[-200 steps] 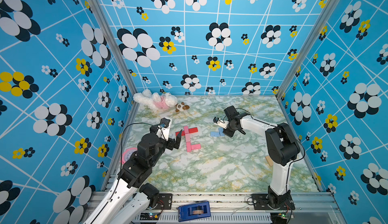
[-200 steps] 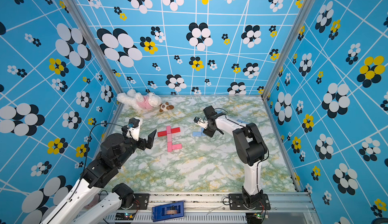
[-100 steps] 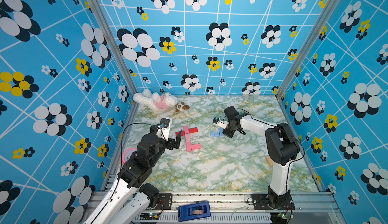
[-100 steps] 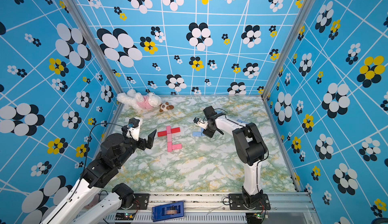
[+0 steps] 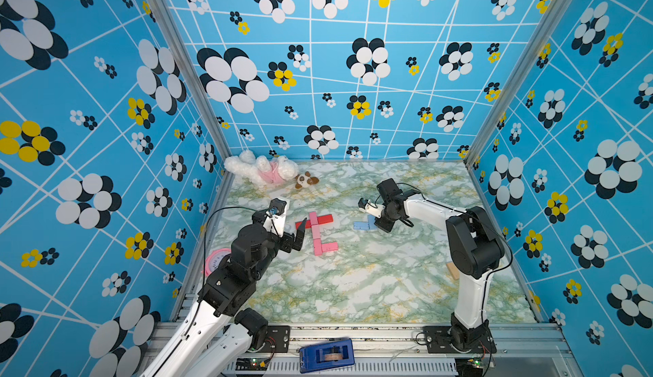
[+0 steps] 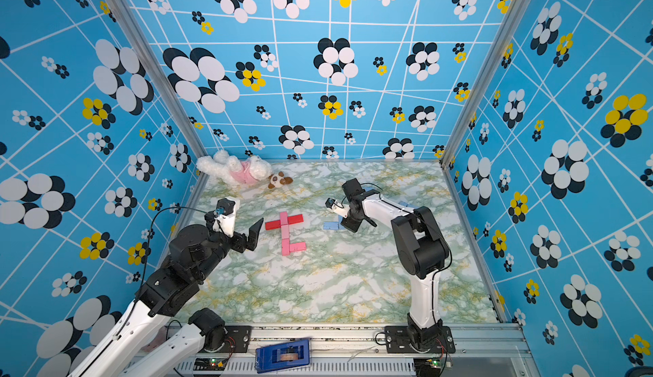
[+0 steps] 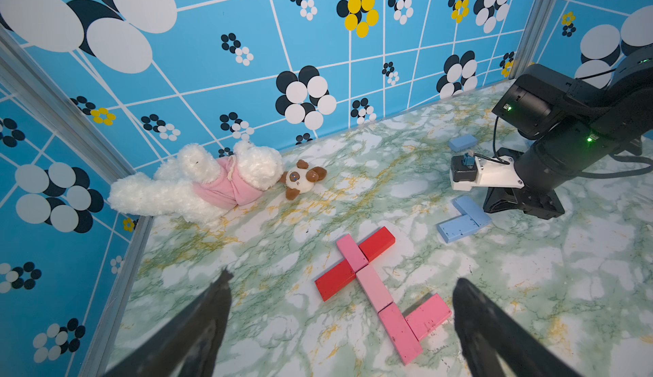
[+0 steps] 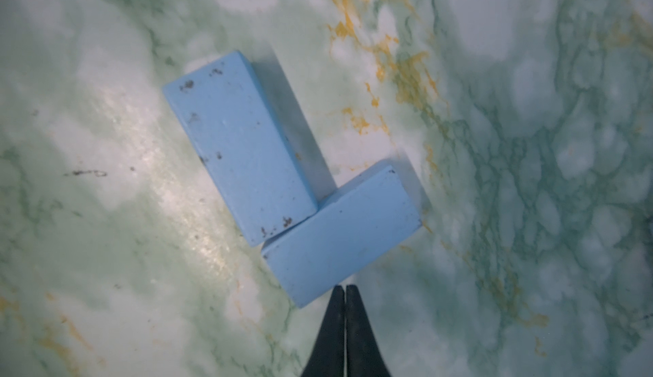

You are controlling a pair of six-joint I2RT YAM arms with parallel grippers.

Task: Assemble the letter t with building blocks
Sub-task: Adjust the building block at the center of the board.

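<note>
Nothing is found shifted since a second earlier: both arms and every block are placed as they were. Desk (image 5: 353, 287), green-marbled. Letter figure, near the desk's middle: a stem of three pink blocks (image 7: 374, 288) laid end to end, two red blocks (image 7: 334, 281) set against it, one on each side, as a crossbar, and a fourth pink block (image 7: 427, 317) turned sideways at the stem's foot; all are flat and touching. Light blue blocks (image 8: 243, 152), two, flat, touching in an L, lie apart from the figure on the right arm's side. A tan wooden block (image 5: 452, 271) lies by the right arm's base. Left claw (image 7: 341, 281): spread wide, nothing held, held high to the left of the figure. Right claw (image 8: 344, 288): closed tight, nothing gripped, its tips set at the long edge of one light blue block; whether contact is made cannot be told. Plush toy (image 7: 212, 180) and pink alarm clock (image 5: 215, 262) are not task items. The t is judged already formed, and the step in hand is judged a nudging of the spare blue pair. An opening of the right claw is called for next, kept well clear of the crossbar.
</note>
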